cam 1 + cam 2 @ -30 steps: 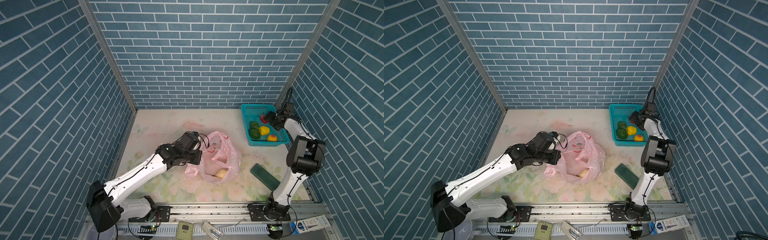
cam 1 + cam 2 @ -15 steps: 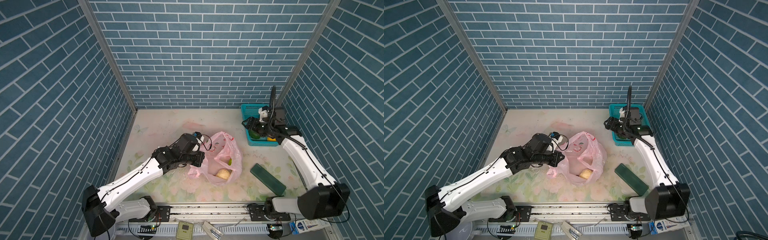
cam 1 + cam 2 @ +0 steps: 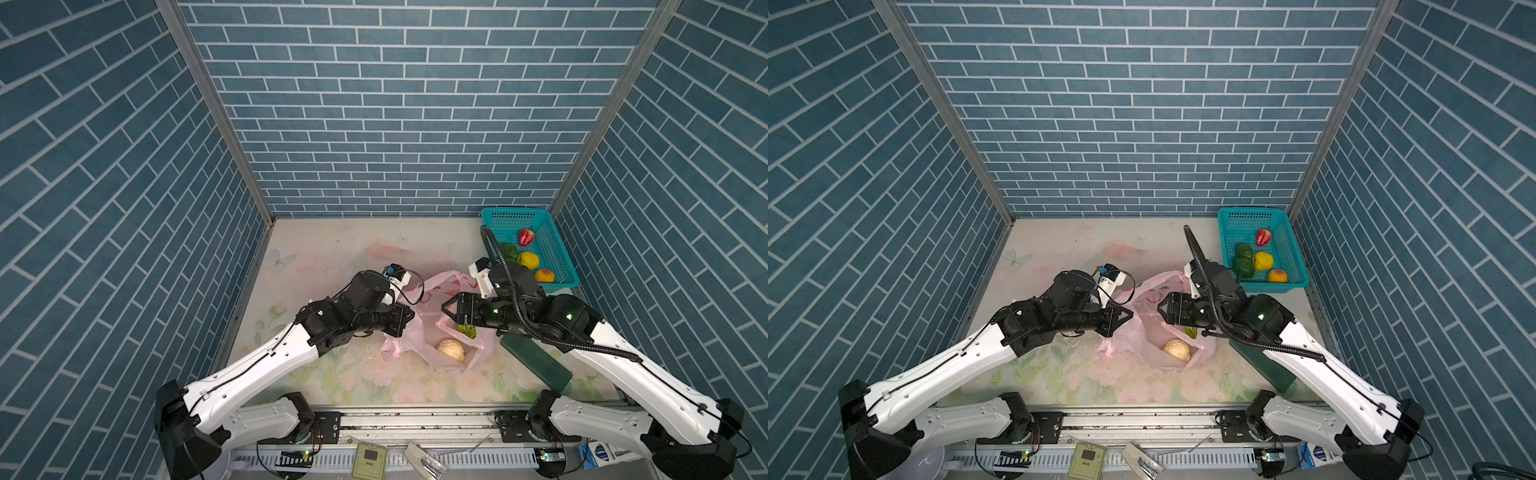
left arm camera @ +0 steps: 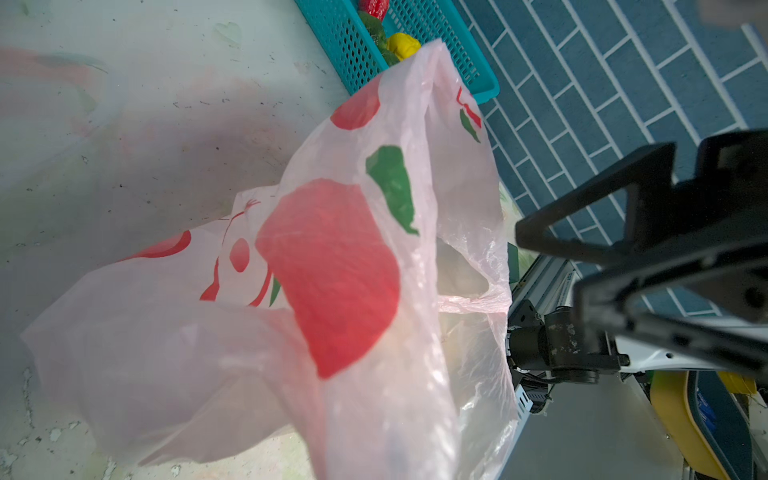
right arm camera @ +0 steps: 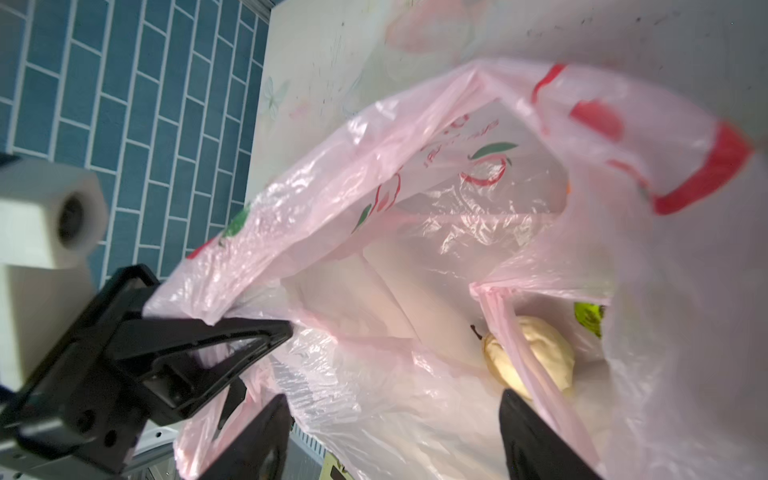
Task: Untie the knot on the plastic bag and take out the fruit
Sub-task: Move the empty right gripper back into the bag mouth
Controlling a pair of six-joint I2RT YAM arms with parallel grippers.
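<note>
The pink plastic bag (image 3: 415, 347) (image 3: 1133, 338) lies mid-table with its mouth gaping; the knot is not in view. My left gripper (image 3: 409, 318) (image 3: 1127, 318) is shut on the bag's left rim, as the right wrist view shows (image 5: 216, 328), and holds it up. My right gripper (image 3: 446, 307) (image 5: 395, 415) stands open just above the bag's mouth from the right, nothing between its fingers. Inside the bag lie a cream-white fruit (image 3: 451, 349) (image 5: 536, 357) and a green fruit (image 3: 467, 330) (image 5: 588, 316). In the left wrist view the bag (image 4: 332, 270) hides my own jaws.
A teal basket (image 3: 515, 212) (image 3: 1252, 212) at the back right holds red (image 3: 525, 237), green (image 3: 509, 250), yellow (image 3: 528, 260) and orange (image 3: 544, 275) fruit. A dark green flat object (image 3: 536, 361) lies under the right arm. Brick walls enclose three sides.
The right arm has swung from the basket over to the bag's mouth, gripper open. The left gripper has kept its hold on the bag's rim and shifted slightly.
</note>
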